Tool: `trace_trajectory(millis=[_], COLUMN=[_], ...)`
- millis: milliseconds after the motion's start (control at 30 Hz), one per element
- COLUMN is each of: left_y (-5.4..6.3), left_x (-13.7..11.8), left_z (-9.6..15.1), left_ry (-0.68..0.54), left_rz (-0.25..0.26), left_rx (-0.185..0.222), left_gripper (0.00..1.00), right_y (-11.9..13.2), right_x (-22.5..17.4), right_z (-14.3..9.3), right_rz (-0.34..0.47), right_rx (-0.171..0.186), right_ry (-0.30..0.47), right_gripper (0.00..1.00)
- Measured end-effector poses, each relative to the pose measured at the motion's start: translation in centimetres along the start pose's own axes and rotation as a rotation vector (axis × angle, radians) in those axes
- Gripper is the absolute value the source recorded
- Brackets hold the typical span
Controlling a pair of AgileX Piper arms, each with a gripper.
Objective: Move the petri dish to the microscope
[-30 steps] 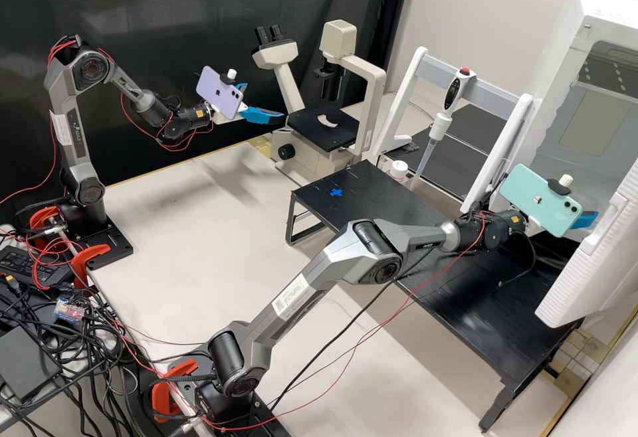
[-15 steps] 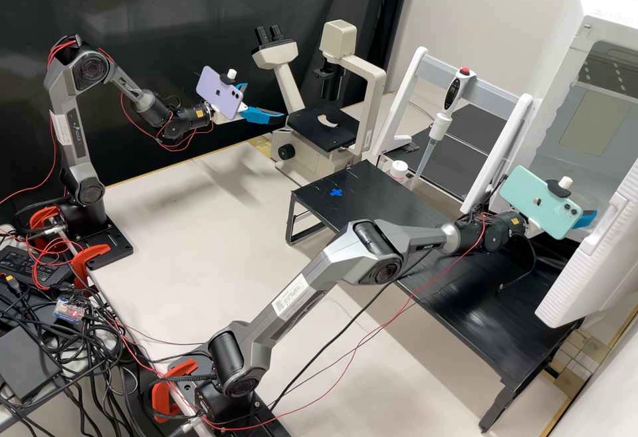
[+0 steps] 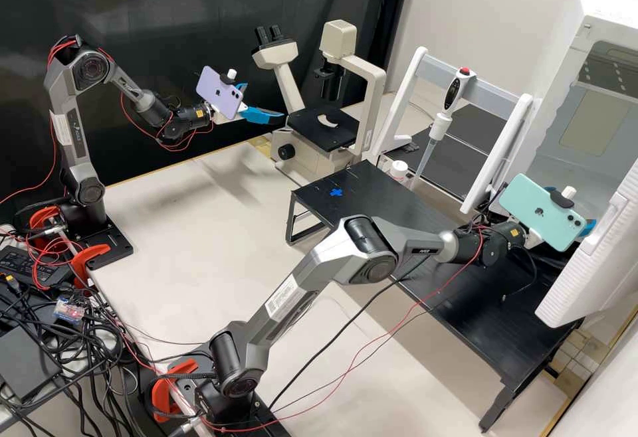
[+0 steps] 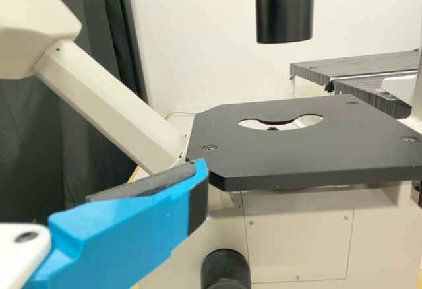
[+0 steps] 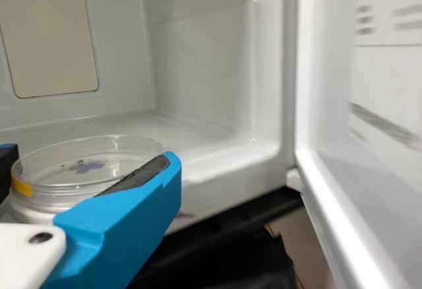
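- My left gripper (image 3: pixel 265 101) is parked beside the microscope (image 3: pixel 337 37), its blue fingers spread wide with nothing between them.
- The microscope's black stage (image 4: pixel 290 163) has no dish on it, so delivery is still to do.
- Between the microscope and the open white cabinet (image 5: pixel 198 71) stands a low black table (image 3: pixel 392 194), a likely stopover if I pass the dish from one arm to the other.
- Over at the cabinet's mouth, my right gripper (image 5: pixel 91 157) has the petri dish (image 5: pixel 99 163) between its pads, closed to about the dish's width; I read that as a grip.
- I judge the step in hand to be taking the dish out of the cabinet. Next I'd keep it level, back out clear of the cabinet door (image 3: pixel 588 264), then turn toward the table; a tilt could slide the lid.
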Motion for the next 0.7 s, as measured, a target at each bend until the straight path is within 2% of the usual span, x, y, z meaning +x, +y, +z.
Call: trace_trajectory(millis=[133, 367, 467, 700], left_y=[0.0, 0.0, 0.0, 0.0], left_x=[0.0, 0.0, 0.0, 0.0], left_z=[0.0, 0.0, 0.0, 0.0], left_ry=[0.000, 0.000, 0.000, 0.000], left_rz=[0.000, 0.000, 0.000, 0.000], left_rx=[0.000, 0.000, 0.000, 0.000], left_gripper=[1.00, 1.00, 1.00, 1.00], right_y=[0.5, 0.2, -0.1, -1.2], right_x=[-2.2, -7.1, -9.9, -15.9], right_z=[-0.3, 0.1, 0.2, -0.7], right_rz=[0.029, 0.041, 0.054, 0.082], right_rx=[0.015, 0.032, 0.049, 0.047], right_ry=[0.036, 0.045, 0.064, 0.138], right_gripper=[0.00, 0.00, 0.00, 0.00])
